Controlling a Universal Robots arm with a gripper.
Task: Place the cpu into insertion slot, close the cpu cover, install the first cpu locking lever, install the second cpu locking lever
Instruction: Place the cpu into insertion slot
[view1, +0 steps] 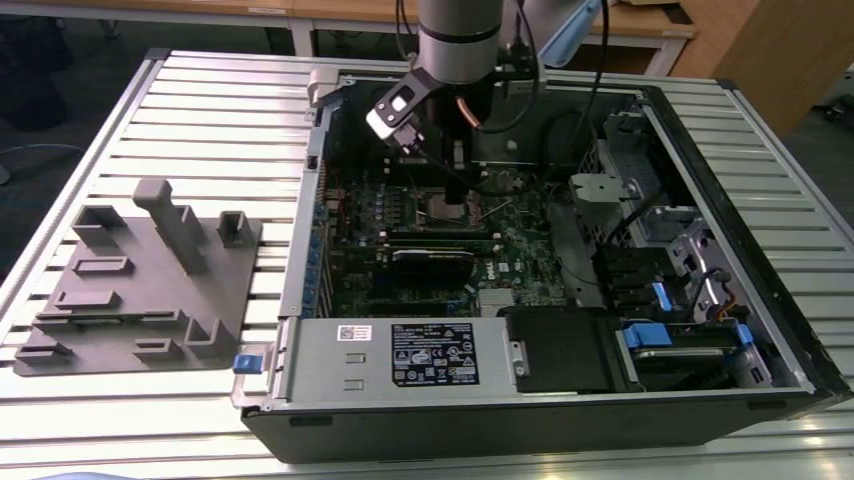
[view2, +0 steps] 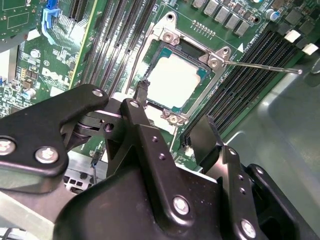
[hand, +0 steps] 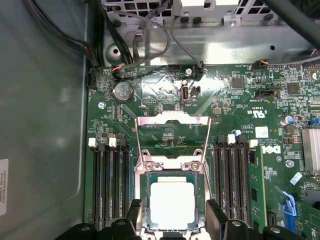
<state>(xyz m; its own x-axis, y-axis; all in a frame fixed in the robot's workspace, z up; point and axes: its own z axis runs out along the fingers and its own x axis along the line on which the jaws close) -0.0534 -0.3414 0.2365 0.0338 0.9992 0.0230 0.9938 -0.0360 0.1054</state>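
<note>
The cpu (hand: 172, 204) lies flat in the insertion slot (hand: 141, 200), its pale metal top facing up; it also shows in the second wrist view as the cpu (view2: 172, 80). Beyond the socket, the cpu cover (hand: 172, 120) stands flipped back, a silver frame with a window. My gripper (hand: 174, 206) is open, its black fingers (hand: 134, 212) on either side of the chip and clear of its edges. In the exterior view the gripper (view1: 454, 195) reaches down into the computer case over the slot (view1: 445, 210). A thin locking lever (view2: 260, 65) sticks out sideways from the socket.
Long black memory slots (hand: 107, 185) flank the socket on both sides. Cables (hand: 150, 35) run along the case wall beyond the motherboard. A grey fixture block (view1: 140, 285) sits on the slatted table at the exterior view's left. Drive bays with blue tabs (view1: 643, 335) fill the case's right.
</note>
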